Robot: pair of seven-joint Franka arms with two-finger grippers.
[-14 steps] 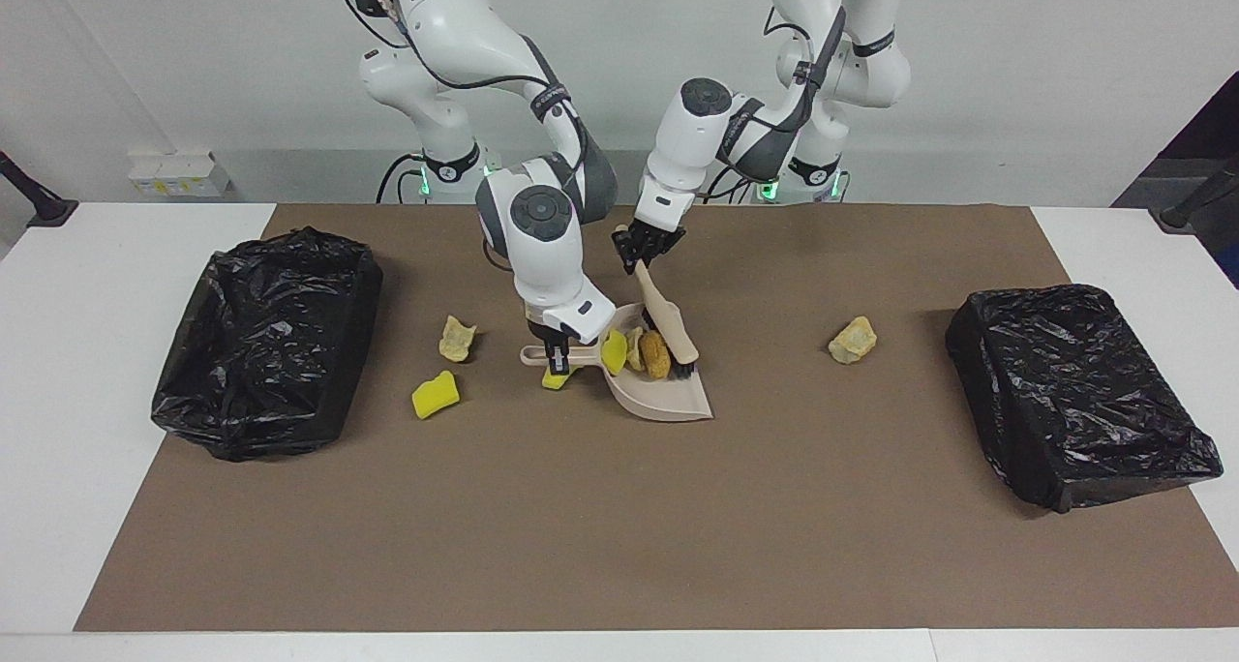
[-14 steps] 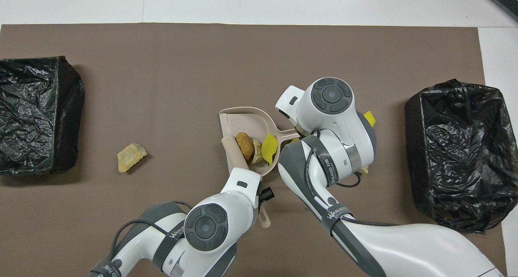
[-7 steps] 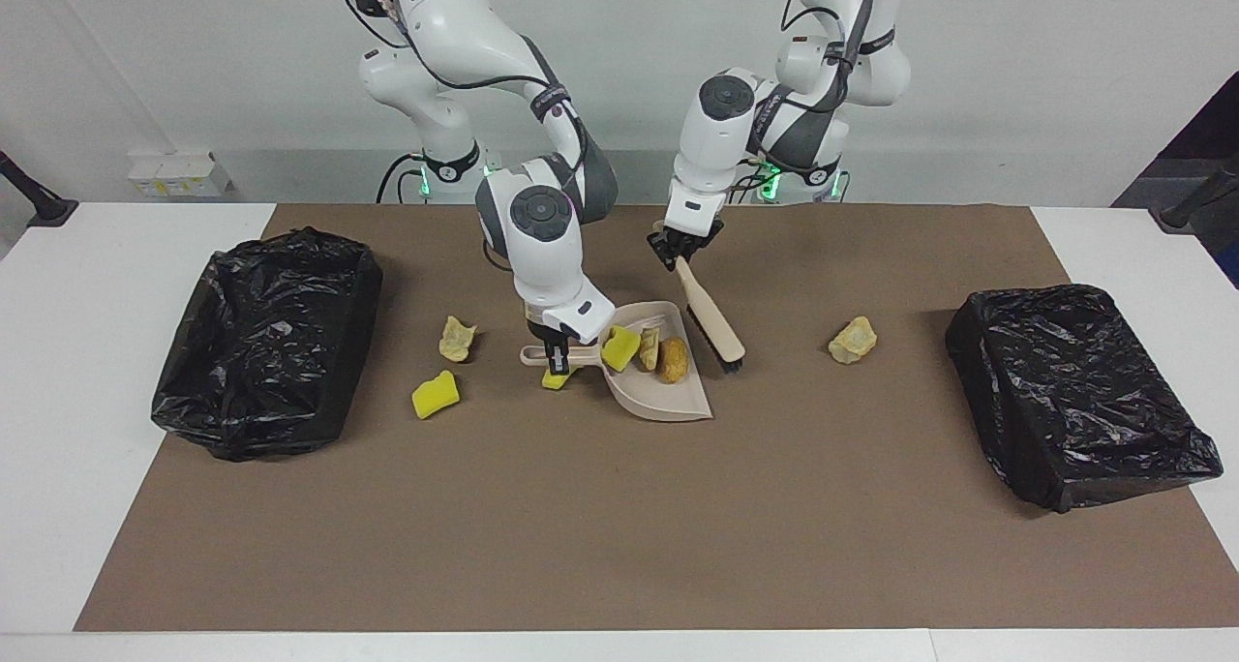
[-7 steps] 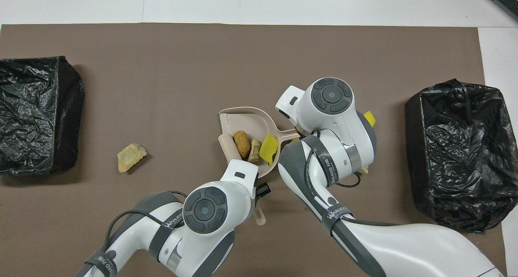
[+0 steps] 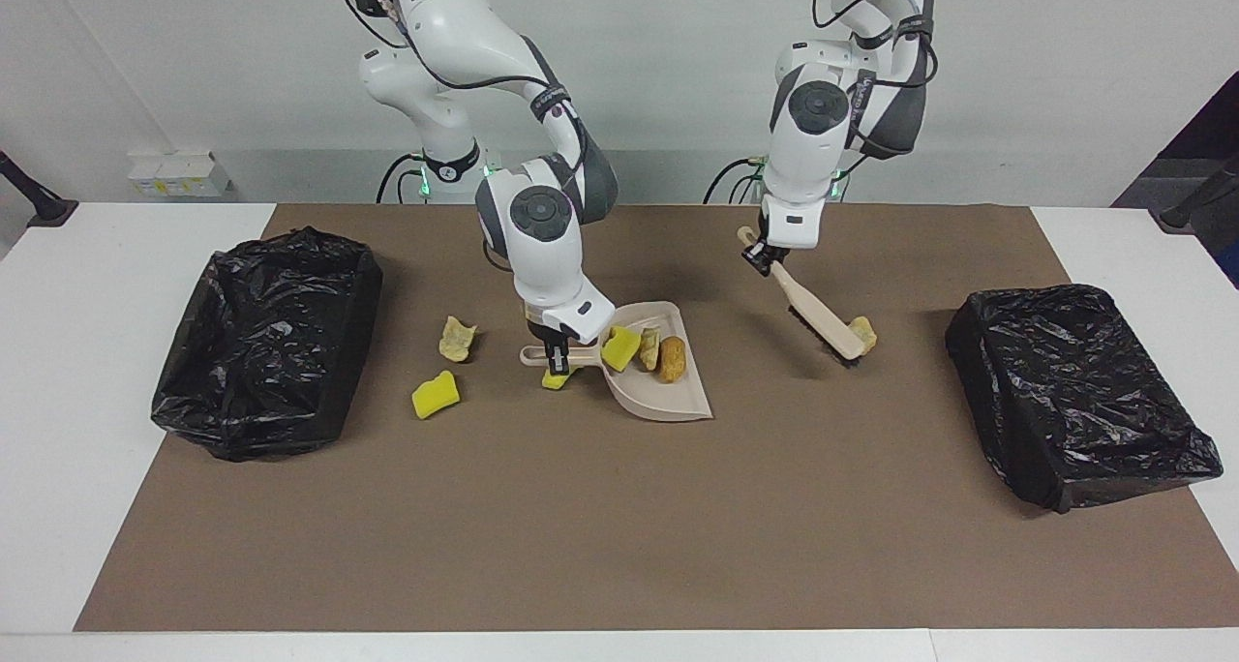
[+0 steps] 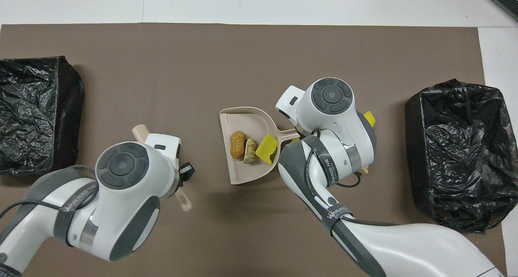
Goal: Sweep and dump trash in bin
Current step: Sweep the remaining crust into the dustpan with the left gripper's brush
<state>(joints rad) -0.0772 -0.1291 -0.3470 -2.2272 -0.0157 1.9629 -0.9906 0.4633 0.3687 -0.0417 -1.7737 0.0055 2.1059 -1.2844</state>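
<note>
In the facing view, your right pincer (image 5: 555, 360) is clenched on the handle of the beige dustpan (image 5: 668, 406) near the middle of the brown mat (image 5: 619, 526). Three pieces of trash (image 5: 647, 348), one yellow foam and two bread-like, lie in its smooth scoop. Your left pincer (image 5: 764, 254) grips the brush (image 5: 811, 309), bristles raised above the mat near a pale lump (image 5: 861, 332) toward the left arm's end. Three more chunks lie loose near the dustpan handle. Crinkled black-lined bins (image 5: 266, 343) flank the mat; the edge farthest from the robots lies open.

In the overhead view, the dustpan (image 6: 243, 119) holds the same trio (image 6: 251, 147). The arms cover both pincers.
</note>
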